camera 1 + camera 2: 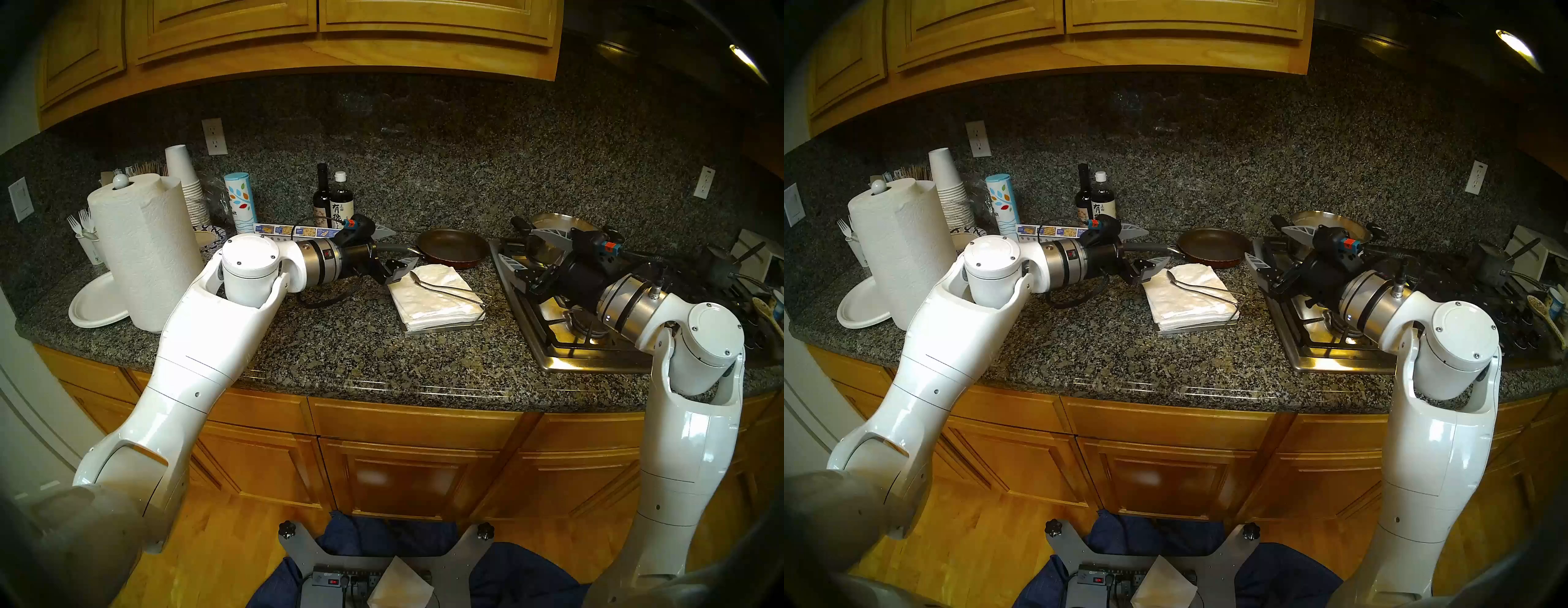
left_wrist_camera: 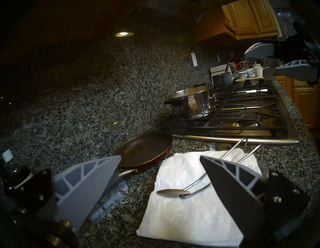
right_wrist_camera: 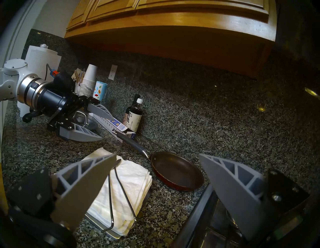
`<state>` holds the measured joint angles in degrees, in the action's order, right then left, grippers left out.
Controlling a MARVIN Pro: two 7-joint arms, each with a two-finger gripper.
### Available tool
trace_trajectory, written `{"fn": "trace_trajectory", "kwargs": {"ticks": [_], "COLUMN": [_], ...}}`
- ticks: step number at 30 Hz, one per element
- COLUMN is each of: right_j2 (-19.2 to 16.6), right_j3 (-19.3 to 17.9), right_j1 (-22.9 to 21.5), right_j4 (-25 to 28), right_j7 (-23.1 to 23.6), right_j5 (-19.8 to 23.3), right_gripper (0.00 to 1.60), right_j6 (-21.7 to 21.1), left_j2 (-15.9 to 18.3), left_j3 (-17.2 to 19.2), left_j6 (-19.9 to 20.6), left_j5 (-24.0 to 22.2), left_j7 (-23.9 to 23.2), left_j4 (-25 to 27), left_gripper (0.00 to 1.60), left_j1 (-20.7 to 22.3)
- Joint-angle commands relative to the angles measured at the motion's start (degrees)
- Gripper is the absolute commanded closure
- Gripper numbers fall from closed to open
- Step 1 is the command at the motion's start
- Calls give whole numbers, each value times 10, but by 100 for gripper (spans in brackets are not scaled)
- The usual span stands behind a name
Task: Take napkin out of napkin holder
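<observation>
Your left gripper (image 1: 392,252), spread wide and empty, hangs just beside the napkin (image 1: 441,278), which lies mid-counter atop the stack in the holder (image 1: 445,327), pinned there by the wire arm (image 1: 449,291).

wire arm (image 1: 452,294) pinning napkins, frying pan (image 1: 453,247) crowding behind, counter front open

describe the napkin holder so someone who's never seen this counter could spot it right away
Start at the steel gas stovetop on the speckled granite counter and look just to its left, in front of the dark frying pan. There lies the napkin holder, a flat square silver metal tray. Unlike its neighbours, it carries a stack of white napkins pinned under a thin wire arm with a spoon-shaped tip.
</observation>
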<state>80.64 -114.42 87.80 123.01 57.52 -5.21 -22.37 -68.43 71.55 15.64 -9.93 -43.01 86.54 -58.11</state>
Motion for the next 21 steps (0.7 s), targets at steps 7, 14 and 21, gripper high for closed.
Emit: {"fn": "trace_trajectory", "kwargs": {"ticks": [7, 14, 21], "right_j2": [-1, -9, -9], "right_j3": [0, 18, 26], "right_j1": [-7, -10, -16], "right_j4": [10, 4, -4], "right_j7": [-1, 9, 11], "right_j5": [2, 1, 0], "right_gripper": [0, 0, 0], "right_j6": [1, 0, 0], "left_j2": [0, -3, -9], "left_j3": [5, 1, -9], "left_j6": [-2, -15, -20], "left_j5": [-1, -5, 0], "left_j7": [0, -18, -33], "left_j4": [10, -2, -28], "left_gripper": [0, 0, 0], "left_j1": [14, 23, 37]}}
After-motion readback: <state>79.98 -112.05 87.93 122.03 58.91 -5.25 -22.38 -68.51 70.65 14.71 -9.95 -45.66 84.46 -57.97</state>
